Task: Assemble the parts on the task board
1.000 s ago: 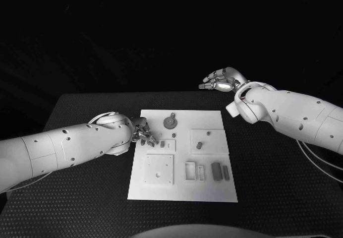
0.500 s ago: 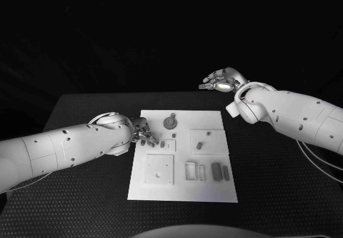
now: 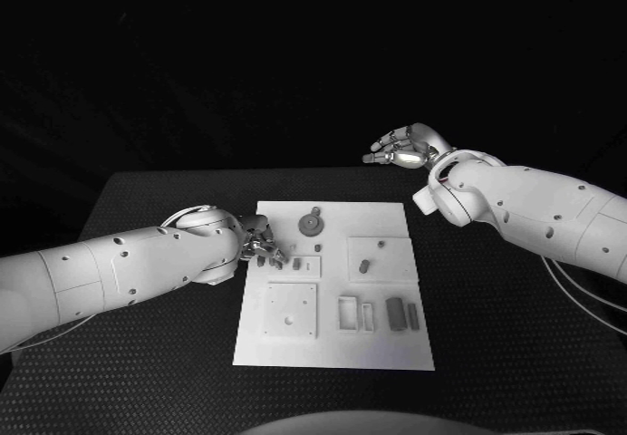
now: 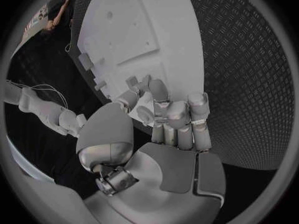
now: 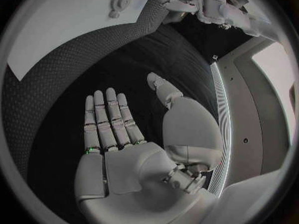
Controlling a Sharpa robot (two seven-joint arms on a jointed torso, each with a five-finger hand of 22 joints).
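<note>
Overhead, the white task board [image 3: 334, 281] lies mid-frame on the black table [image 3: 157, 362], with small grey parts [image 3: 364, 265] scattered over it. The left hand [image 3: 259, 245] sits at the board's upper left edge, fingers curled down toward a small part [image 3: 280, 263]; whether it grips the piece I cannot tell. The right hand [image 3: 405, 145] hovers at upper right, beyond the table. From the left wrist, the left hand's fingertips [image 4: 159, 92] bunch against the board [image 4: 156, 35]. From the right wrist, the right hand [image 5: 124, 149] is spread flat and holds nothing.
</note>
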